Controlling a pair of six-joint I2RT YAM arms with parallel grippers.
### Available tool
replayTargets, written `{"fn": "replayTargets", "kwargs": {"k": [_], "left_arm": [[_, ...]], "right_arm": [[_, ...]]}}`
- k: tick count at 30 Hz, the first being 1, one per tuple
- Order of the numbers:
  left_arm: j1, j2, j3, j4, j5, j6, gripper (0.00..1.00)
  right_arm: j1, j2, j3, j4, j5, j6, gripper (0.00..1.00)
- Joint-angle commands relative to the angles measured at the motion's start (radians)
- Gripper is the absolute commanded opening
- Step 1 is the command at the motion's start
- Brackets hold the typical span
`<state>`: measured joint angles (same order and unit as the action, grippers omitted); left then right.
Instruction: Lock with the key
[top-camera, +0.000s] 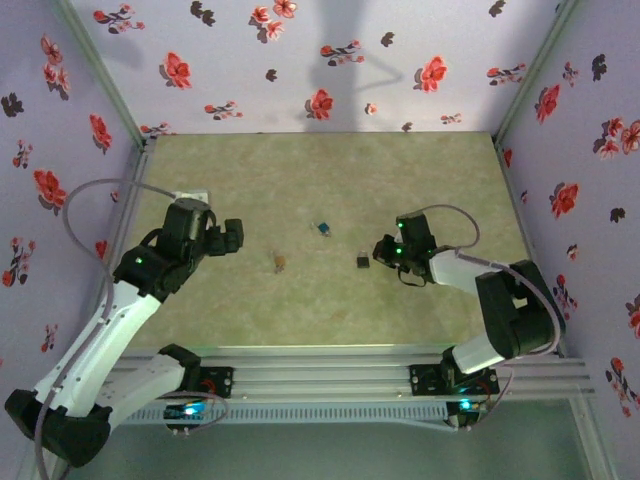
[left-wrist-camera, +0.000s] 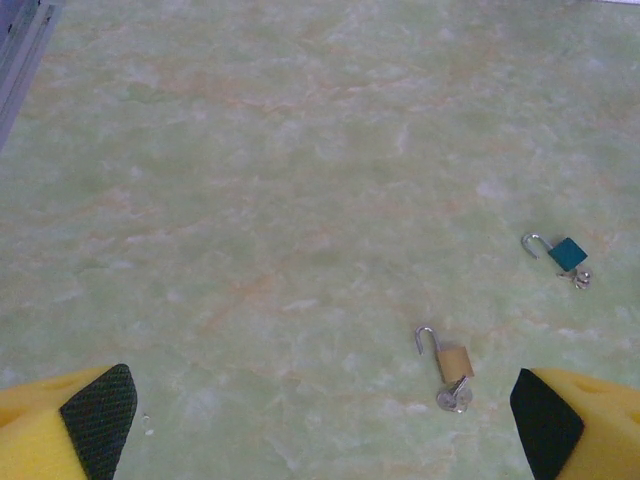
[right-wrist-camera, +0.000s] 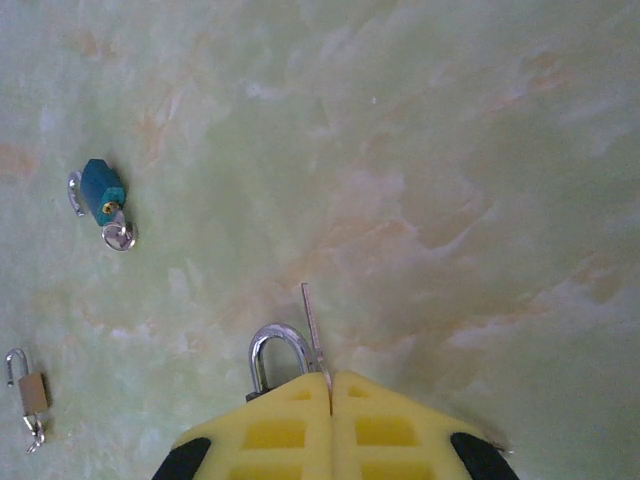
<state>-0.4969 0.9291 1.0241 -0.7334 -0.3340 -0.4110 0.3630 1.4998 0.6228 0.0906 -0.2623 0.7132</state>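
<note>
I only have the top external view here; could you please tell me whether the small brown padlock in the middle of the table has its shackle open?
Observer: Yes. In the left wrist view the brass padlock has its shackle standing open.
Operator: Thank you. And the teal one beyond it?
Observer: The teal padlock is open as well, with a key ring at its base.
Operator: What is happening on the right side, please?
Observer: The right gripper is shut, and a thin key blade pokes out from between its fingers, right beside the shackle of the dark padlock.
</note>
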Motion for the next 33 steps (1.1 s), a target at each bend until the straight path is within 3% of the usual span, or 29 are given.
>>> {"fn": "replayTargets", "kwargs": {"k": [1, 33], "left_arm": [[0.009, -0.004, -0.015, 0.017, -0.021, 0.021, 1.00], [0.009, 0.006, -0.024, 0.025, -0.017, 0.032, 1.00]], "right_arm": [[0.011, 0.016, 0.025, -0.031, 0.018, -0.020, 0.04], [0.014, 0.023, 0.051, -0.079, 0.014, -0.038, 0.20]]}}
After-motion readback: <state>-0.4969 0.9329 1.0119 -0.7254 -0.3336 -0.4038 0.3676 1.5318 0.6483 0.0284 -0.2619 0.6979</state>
